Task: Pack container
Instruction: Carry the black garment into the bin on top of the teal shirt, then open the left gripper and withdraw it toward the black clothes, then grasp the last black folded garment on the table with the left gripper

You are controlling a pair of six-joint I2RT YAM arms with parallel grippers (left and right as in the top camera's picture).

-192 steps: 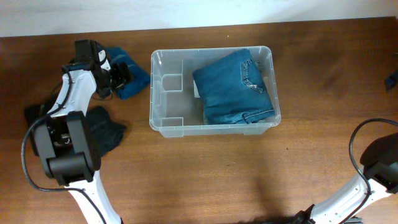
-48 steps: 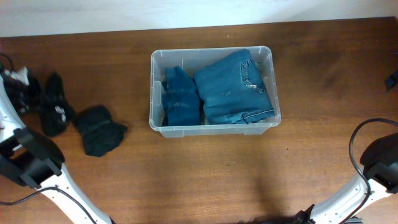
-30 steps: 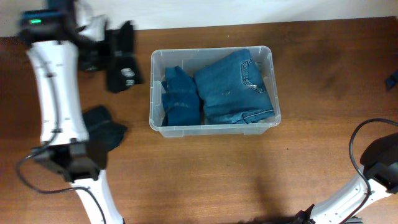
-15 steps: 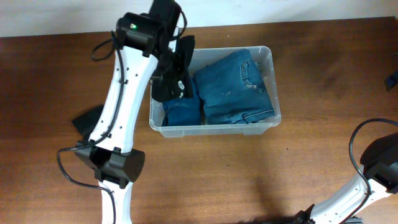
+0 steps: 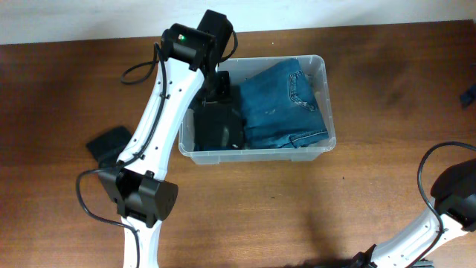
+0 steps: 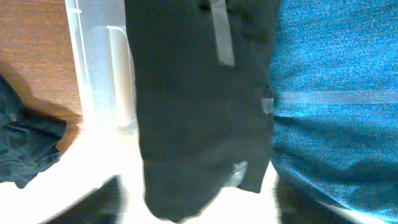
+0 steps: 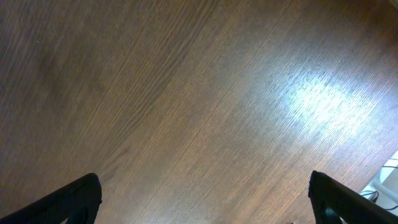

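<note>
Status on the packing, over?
Right jaws open, idle over table. Left jaws over container, grip unclear. Black garment inside, beside jeans. Dark cloth outside.

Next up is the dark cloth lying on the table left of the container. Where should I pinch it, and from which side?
From straight above. The dark cloth lies low and rumpled on the table, with no upright edge to reach from the side. The left wrist view shows raised creases on it; pinching across one of those is probably the surest hold.
</note>
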